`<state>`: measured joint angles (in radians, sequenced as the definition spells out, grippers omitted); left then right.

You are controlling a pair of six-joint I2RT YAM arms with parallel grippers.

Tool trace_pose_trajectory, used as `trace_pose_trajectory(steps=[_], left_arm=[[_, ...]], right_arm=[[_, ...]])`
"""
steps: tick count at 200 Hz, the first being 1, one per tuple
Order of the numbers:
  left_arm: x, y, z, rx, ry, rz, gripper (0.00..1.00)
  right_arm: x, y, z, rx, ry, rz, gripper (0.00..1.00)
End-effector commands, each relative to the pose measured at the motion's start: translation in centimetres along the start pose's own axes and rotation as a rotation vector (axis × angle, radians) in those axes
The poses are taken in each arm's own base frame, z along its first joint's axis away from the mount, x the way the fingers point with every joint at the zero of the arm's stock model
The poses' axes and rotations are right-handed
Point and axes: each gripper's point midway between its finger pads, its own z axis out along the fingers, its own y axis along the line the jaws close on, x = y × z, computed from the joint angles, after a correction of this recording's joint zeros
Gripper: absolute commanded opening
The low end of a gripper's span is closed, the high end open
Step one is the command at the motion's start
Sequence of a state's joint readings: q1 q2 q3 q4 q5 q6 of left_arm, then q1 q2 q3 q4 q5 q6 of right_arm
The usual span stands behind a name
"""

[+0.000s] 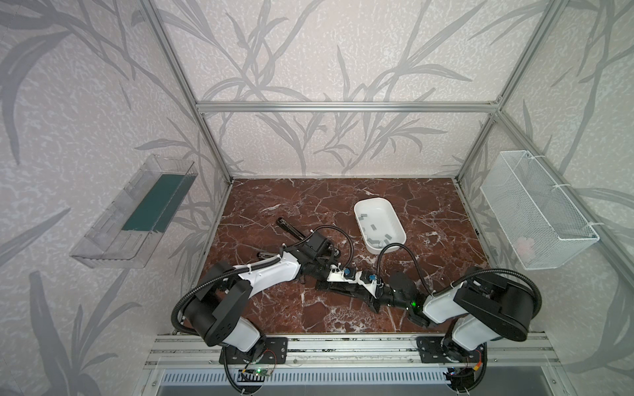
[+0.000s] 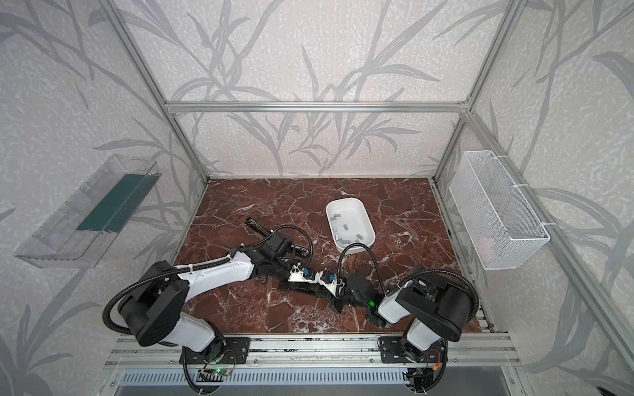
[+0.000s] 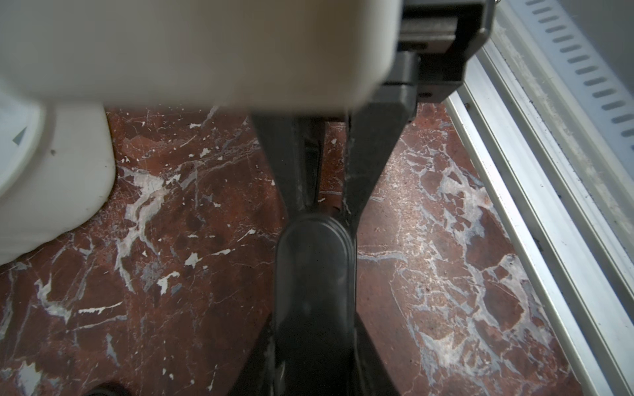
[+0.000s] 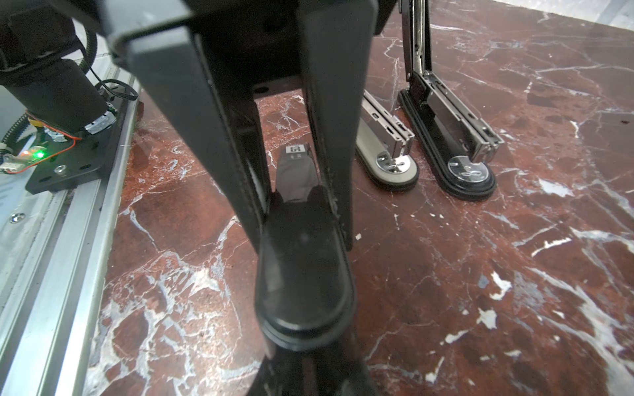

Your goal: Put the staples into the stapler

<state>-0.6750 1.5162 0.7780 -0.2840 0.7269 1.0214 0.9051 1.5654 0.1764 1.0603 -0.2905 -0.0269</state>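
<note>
Closest, in the right wrist view: stapler (image 4: 302,284) end-on, right pincer (image 4: 300,240) pinching its sides; two other staplers (image 4: 459,151) hinged open just beyond. Left wrist view: left pincer (image 3: 320,211) clamped on the same stapler; white tray (image 3: 51,178) near. Both top views: stapler at the worktop (image 1: 291,315) front, staples (image 1: 373,227) all loose in the tray, none loaded; risks wrenching the stapler from one grip through uneven pulling.
</note>
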Motion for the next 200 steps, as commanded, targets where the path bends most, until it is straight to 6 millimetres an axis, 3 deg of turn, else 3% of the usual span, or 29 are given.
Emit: trace_pose_trajectory(steps=[1, 30, 48, 98, 200], left_arm=[[-2.2, -0.8, -0.1, 0.026, -0.094, 0.076, 0.04], [-3.2, -0.7, -0.2, 0.027, -0.144, 0.087, 0.24], [-4.0, -0.6, -0.1, 0.027, -0.174, 0.099, 0.29], [-5.2, -1.2, 1.1, 0.065, -0.184, 0.131, 0.33], [-6.9, -1.5, 1.3, 0.113, -0.281, 0.127, 0.41]], right_arm=[[-3.4, 0.4, 0.1, -0.019, -0.091, -0.015, 0.10], [-3.3, 0.5, 0.2, -0.010, -0.081, -0.024, 0.08], [-3.4, 0.5, 0.4, -0.005, -0.075, -0.023, 0.07], [-4.2, 0.8, 0.6, -0.015, -0.096, -0.023, 0.05], [-4.4, 0.6, 0.6, -0.003, -0.113, -0.020, 0.03]])
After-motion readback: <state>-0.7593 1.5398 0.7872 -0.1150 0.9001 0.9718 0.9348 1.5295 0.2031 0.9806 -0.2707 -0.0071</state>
